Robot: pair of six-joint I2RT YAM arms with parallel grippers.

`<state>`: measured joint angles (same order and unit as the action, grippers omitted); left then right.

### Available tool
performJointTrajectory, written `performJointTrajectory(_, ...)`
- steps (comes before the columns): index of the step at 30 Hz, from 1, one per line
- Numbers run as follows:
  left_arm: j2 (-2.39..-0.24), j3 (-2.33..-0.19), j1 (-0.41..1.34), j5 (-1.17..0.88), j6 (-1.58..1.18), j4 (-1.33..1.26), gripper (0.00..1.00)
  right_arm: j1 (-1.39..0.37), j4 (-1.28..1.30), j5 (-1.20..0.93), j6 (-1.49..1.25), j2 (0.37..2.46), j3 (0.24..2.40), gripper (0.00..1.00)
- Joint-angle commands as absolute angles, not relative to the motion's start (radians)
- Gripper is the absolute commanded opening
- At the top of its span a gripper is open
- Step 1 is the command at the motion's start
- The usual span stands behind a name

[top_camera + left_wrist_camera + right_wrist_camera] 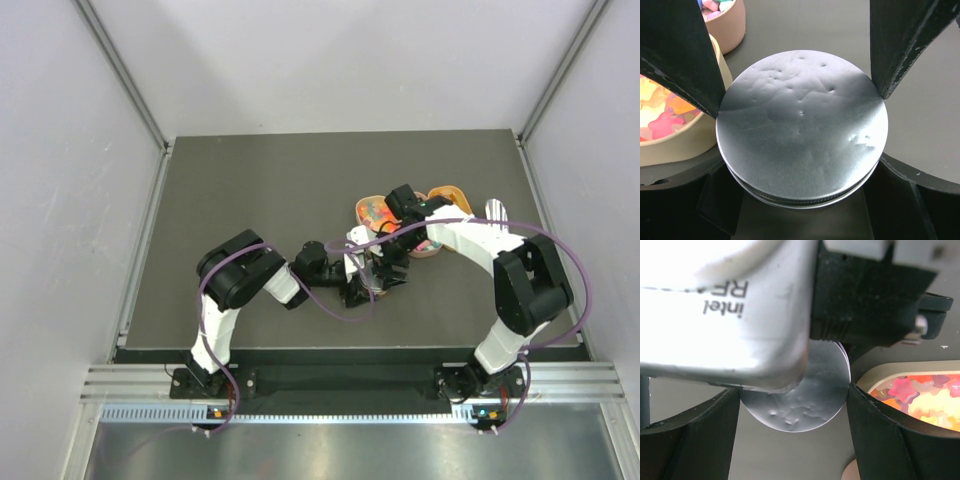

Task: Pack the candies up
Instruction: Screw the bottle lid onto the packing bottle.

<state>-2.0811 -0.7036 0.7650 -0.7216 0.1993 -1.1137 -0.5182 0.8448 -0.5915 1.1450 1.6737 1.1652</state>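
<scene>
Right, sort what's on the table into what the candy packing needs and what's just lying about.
For the job: candies; tan trays holding them; round lid, held in the right gripper.
Lying about: metal scoop, untouched, right of the trays.

Inverted "intel" on white camera housing [725, 305]

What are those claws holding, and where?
A round silvery lid, pinched across its rim by the right gripper; the left gripper holds the jar under it.
</scene>
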Motion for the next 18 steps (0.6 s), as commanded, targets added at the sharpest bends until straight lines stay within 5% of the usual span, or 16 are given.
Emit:
performJointTrajectory(1, -2.072, -0.681, 0.773, -0.680, 0.255, -0.988, 0.86, -0.555, 0.764, -0.621, 1.152, 1.756, 1.150, 0.56)
performJointTrajectory(4, -2.074, -0.677, 0.773, -0.686, 0.252, -1.002, 0.90, -0.545, 0.790, -0.649, 1.186, 1.763, 1.163, 0.68)
performJointTrajectory(7, -2.080, -0.664, 0.773, -0.696, 0.238, -1.032, 0.99, -0.534, 0.833, -0.673, 1.238, 1.781, 1.180, 0.99)
performJointTrajectory(18, -2.005, -0.615, 0.713, -0.788, 0.218, -1.014, 0.99, -0.486, 0.939, -0.709, 1.350, 1.804, 1.256, 1.00)
